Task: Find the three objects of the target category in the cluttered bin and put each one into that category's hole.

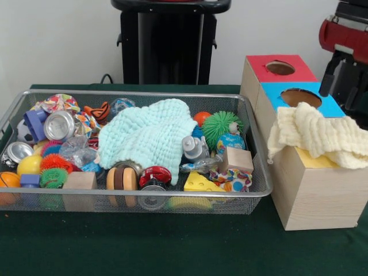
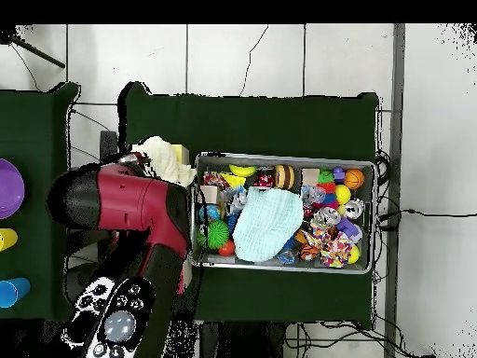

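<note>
The wire-mesh bin (image 1: 144, 194) stands on the green table, full of toys; it also shows in the overhead view (image 2: 279, 158). A large cream-yellow cloth (image 1: 322, 135) lies draped over the yellow-topped end of the wooden box, and also shows in the overhead view (image 2: 166, 157). A small speckled fabric piece (image 1: 233, 180) lies in the bin's front right corner. A mint-green crinkled cloth (image 1: 149, 135) covers the bin's middle. The gripper (image 1: 349, 95) hangs at the right edge, just behind the cream cloth; its state is unclear. The overhead view shows the arm (image 2: 140, 210).
The wooden box has a red top with a hole (image 1: 280, 68) and a blue top with a hole (image 1: 301, 97). The bin holds balls, spiky toys, wooden blocks, a metal tin (image 1: 58, 125) and a yellow cheese wedge (image 1: 198, 183). The black pedestal (image 1: 169, 40) stands behind.
</note>
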Robot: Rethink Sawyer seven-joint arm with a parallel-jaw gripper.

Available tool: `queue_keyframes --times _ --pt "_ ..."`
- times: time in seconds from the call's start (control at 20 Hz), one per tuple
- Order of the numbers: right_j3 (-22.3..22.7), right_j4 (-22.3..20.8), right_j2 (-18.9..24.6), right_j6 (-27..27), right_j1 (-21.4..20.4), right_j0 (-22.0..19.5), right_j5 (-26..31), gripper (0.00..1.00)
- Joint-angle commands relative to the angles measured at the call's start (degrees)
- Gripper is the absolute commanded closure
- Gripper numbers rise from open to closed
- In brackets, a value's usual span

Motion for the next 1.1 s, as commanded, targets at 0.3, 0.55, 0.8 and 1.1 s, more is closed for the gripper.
queue_keyframes --times 0.3,0.55,0.8,1.1 --pt "-1.61 1.19 -0.73 14.26 -0.17 0.05 17.73 0.0" --pt "-5.9 0.1 -1.75 13.08 1.47 -1.56 20.52 0.0" --pt "-8.62 -0.37 -0.88 9.75 2.56 -4.38 21.37 0.0" --pt "-10.94 -2.56 -0.3 5.53 3.43 -6.63 20.68 0.0"
